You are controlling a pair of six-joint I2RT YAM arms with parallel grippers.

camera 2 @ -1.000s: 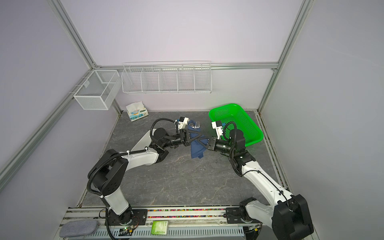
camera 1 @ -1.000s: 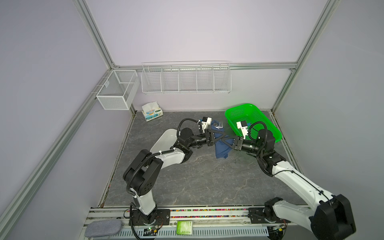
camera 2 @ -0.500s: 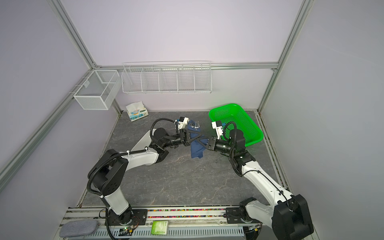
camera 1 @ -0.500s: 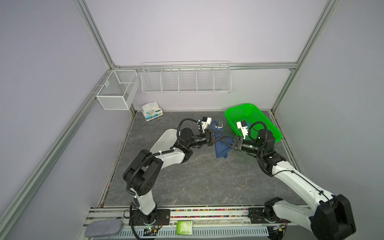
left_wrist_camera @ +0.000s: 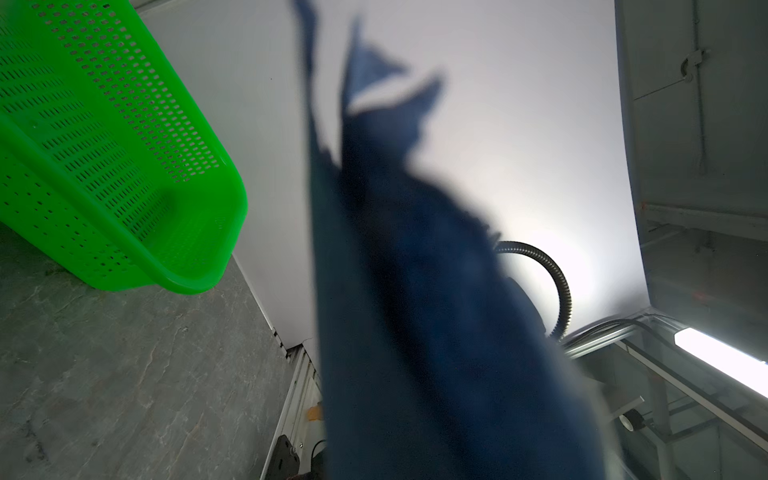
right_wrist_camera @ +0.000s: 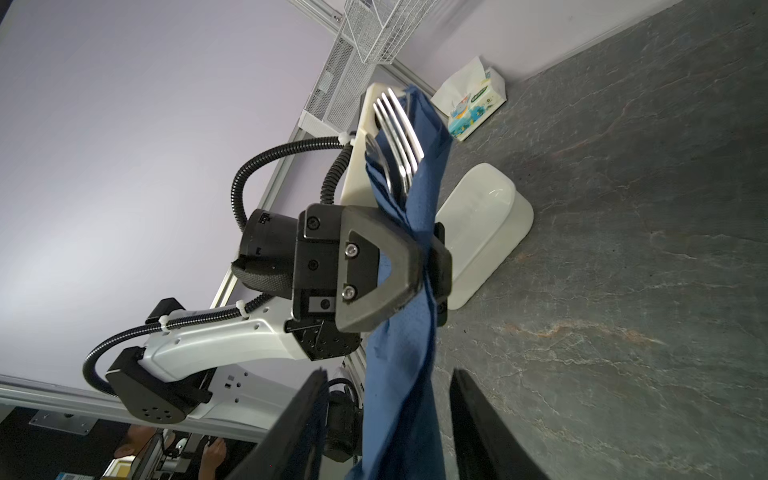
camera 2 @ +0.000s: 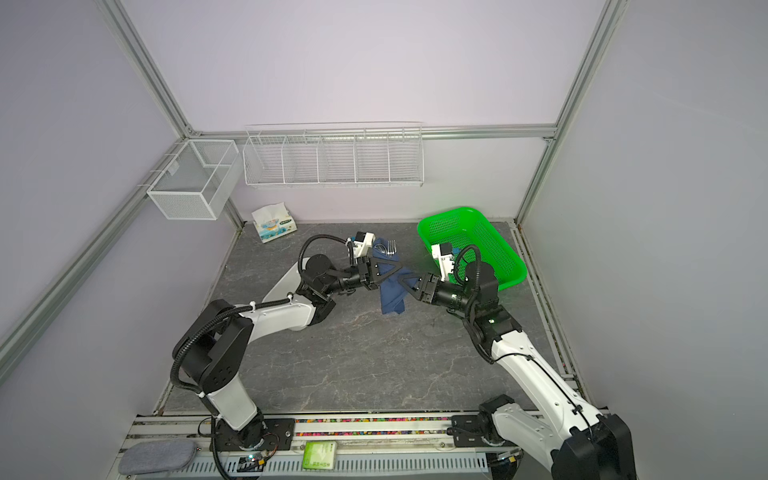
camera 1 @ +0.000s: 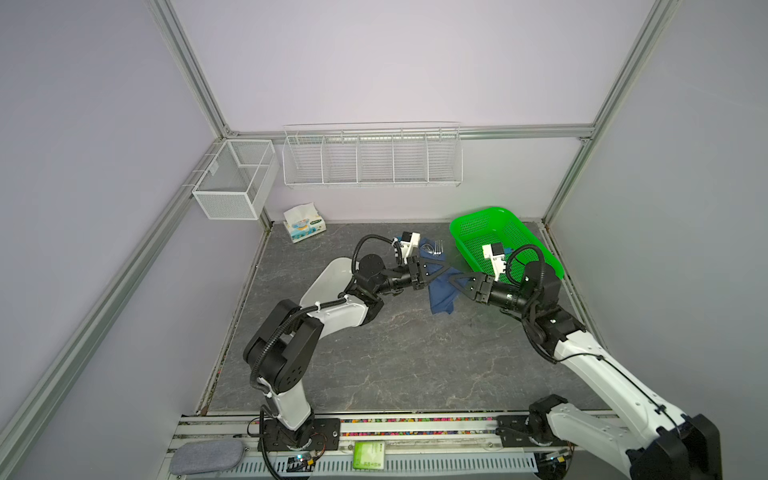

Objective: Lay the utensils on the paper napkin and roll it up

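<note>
1. Top views, surroundings: on the bench point(camera 1: 395, 374) we record a green basket point(camera 1: 473, 226) far right, a tissue pack point(camera 1: 303, 222) far left and a white dish point(camera 1: 326, 278) under the left arm. Both arms meet mid-bench and partly mask the bundle.
2. Top views, task items: the paper napkin point(camera 2: 392, 297), navy and crumpled, hangs between the left end effector point(camera 2: 397, 267) and the right end effector point(camera 2: 405, 280). The utensils point(camera 2: 390, 248) protrude from its far end. Whether its loose end touches the bench we cannot tell.
3. Left wrist view: the napkin point(left_wrist_camera: 415, 311), blurred, fills the middle and hides the fingers. The basket point(left_wrist_camera: 104, 166) stands beside it.
4. Right wrist view: the left end effector point(right_wrist_camera: 424, 266) is clamped tight on the napkin's middle, with the utensils' point(right_wrist_camera: 399, 133) tips showing beyond it. The right end effector point(right_wrist_camera: 386, 374) has its jaws parted and grips nothing; the napkin's tail hangs between them.
5. Against the earlier top views: the right arm has drawn back a little to the right; the left arm and bundle have hardly moved.
</note>
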